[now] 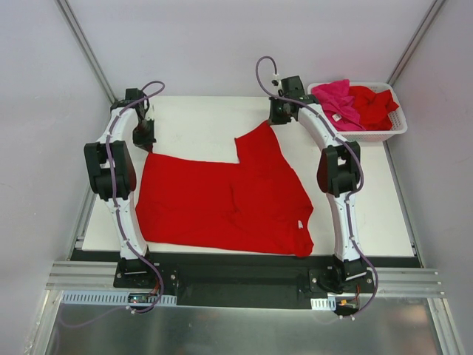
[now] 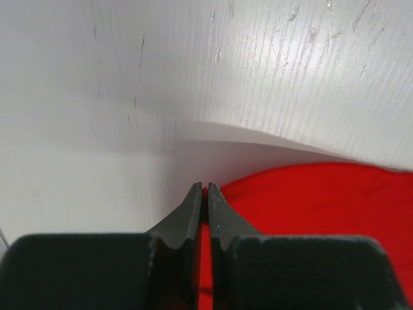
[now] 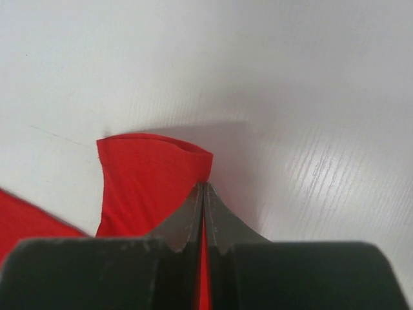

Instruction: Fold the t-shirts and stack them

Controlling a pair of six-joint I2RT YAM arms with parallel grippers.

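On the far half of the table, the left gripper and right gripper each pinch a corner of the red t-shirt; the corner basket holds a pink t-shirt.

The left arm and right arm have white links, black joint blocks, looping purple cables and dark grey tapered jaws

One spread red t-shirt, one pink t-shirt, probably one crumpled red t-shirt, one basket, one table, two arms.
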